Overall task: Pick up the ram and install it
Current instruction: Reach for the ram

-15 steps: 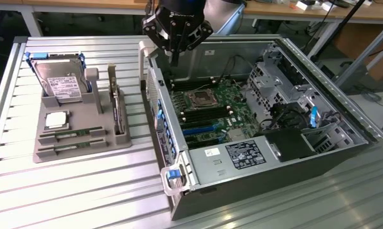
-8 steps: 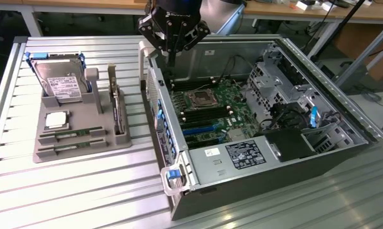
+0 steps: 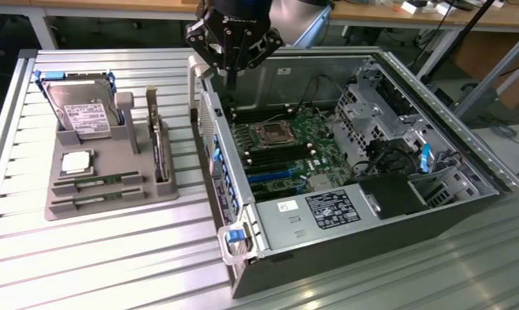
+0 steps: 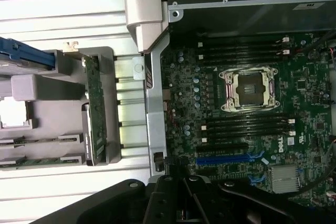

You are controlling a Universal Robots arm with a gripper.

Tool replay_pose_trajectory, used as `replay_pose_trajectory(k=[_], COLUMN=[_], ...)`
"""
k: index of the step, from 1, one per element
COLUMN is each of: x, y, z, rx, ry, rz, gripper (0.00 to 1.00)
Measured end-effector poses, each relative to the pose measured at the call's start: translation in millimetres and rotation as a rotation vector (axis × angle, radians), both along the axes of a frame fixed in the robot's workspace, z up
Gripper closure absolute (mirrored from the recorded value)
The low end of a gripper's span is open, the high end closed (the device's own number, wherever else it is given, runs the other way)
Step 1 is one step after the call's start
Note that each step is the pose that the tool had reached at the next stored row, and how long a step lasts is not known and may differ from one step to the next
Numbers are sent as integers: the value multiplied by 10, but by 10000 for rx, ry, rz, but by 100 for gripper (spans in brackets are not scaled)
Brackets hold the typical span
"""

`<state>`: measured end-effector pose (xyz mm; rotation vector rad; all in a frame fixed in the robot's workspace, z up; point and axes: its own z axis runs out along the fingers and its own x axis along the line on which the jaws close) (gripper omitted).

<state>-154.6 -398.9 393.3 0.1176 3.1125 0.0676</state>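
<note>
2 ram sticks point(image 3: 99, 179) in tray point(image 3: 112, 210), 1 gripper point(image 3: 231, 84)

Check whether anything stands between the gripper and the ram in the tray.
Nothing lies over the ram in the grey tray. The gripper hangs above the case's edge; sideways between them stands the upright expansion card, which a high path should clear.

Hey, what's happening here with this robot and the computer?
A robot arm's gripper hangs over the rim of the open computer case, close to the motherboard. Two ram sticks lie in the grey tray at the exterior view's left, apart from the gripper. The memory slots beside the CPU socket look empty.
</note>
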Motion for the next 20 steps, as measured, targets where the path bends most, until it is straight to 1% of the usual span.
replay_pose_trajectory(k=[10, 20], x=[-58, -217], y=[0, 0], z=[0, 0], rx=[-1, 0], ry=[0, 0], rz=[0, 1], gripper=[90, 90])
